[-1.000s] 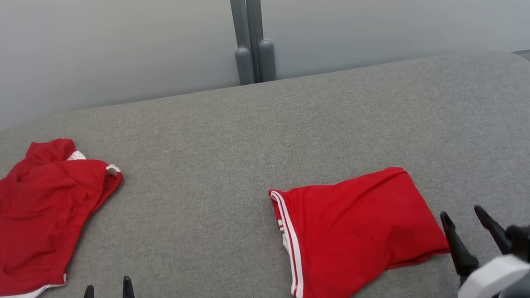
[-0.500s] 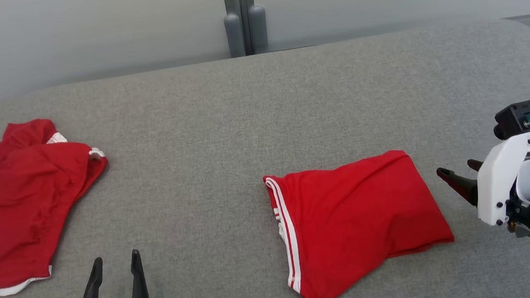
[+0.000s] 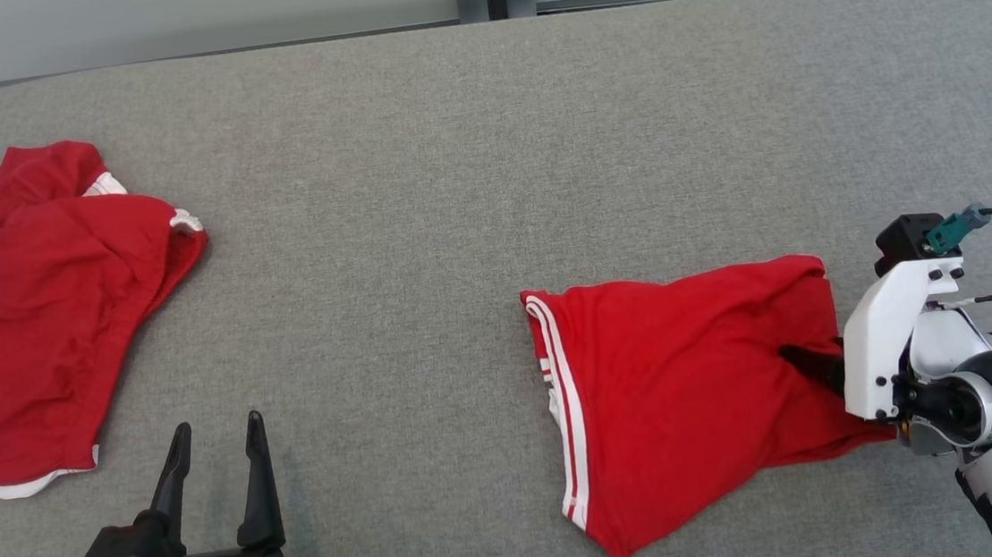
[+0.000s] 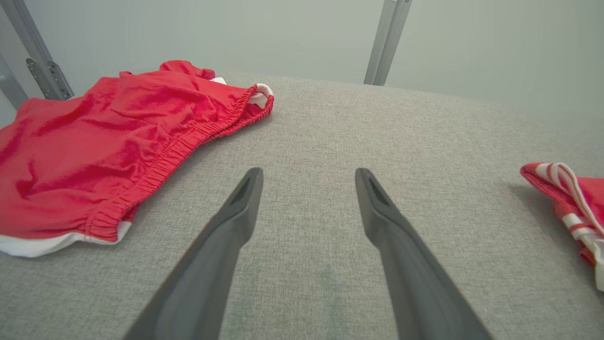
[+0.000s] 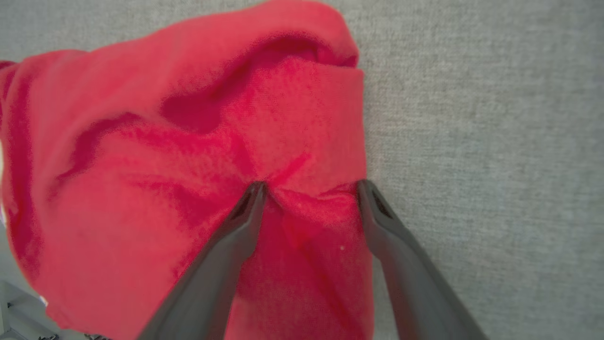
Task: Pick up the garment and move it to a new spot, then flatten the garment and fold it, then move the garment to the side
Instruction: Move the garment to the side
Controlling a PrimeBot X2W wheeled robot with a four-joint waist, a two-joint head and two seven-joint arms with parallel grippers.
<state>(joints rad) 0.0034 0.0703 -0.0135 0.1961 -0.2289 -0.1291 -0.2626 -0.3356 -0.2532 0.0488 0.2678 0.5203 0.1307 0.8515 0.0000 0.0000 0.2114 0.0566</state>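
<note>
Folded red shorts [image 3: 676,388], white side stripes, wrinkled, flat on grey bench [image 3: 416,187]. Right gripper [image 5: 310,186] spread wide, tips on shorts' edge. Left gripper [image 3: 217,422] spread, empty.

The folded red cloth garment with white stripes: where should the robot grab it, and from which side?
Grip the folded red garment at its plain right edge, opposite the white stripes, coming from the robot's right. The cloth there lies low with small creases, which the open right gripper straddles; beside it are raised folds.
</note>
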